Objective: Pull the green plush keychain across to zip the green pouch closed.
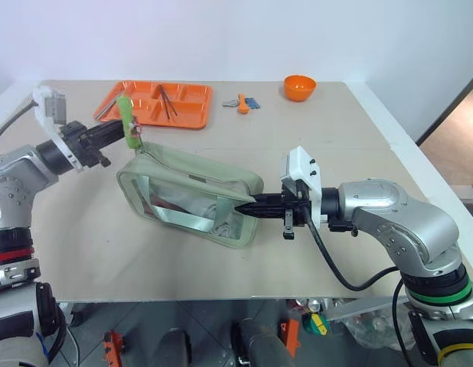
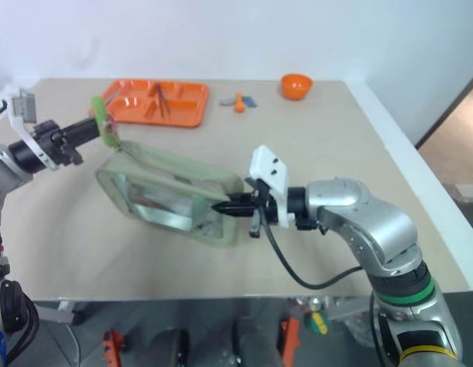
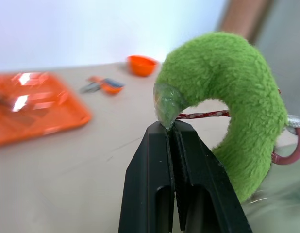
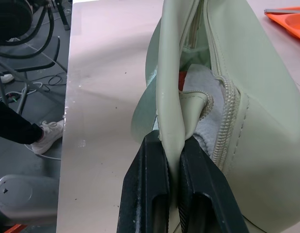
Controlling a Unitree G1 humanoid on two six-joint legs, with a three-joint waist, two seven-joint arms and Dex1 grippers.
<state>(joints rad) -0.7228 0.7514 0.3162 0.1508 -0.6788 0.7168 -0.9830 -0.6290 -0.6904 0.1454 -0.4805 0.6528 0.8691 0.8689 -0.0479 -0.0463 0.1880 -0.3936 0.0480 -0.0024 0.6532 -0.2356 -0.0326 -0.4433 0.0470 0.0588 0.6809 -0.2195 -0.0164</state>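
The green pouch [image 1: 192, 183] lies on its side at the table's middle, its clear window facing me and its top zipper [image 4: 226, 102] gaping at the right end. The bright green plush keychain [image 1: 129, 117] stands up above the pouch's left corner, joined to it by a pink ring [image 3: 295, 148]. My left gripper [image 1: 122, 131] is shut on the keychain's tip [image 3: 165, 104] and is raised off the table. From the right, my right gripper [image 1: 243, 205] is shut on the edge of the pouch's opening, beside the zipper at its right end.
An orange tray [image 1: 187, 115] with utensils sits at the back left. An orange bowl [image 1: 299, 86] and a small orange and blue item [image 1: 245, 103] lie at the back. Bare table stretches to the right and front. A person's shoe [image 4: 47, 135] is beside the table.
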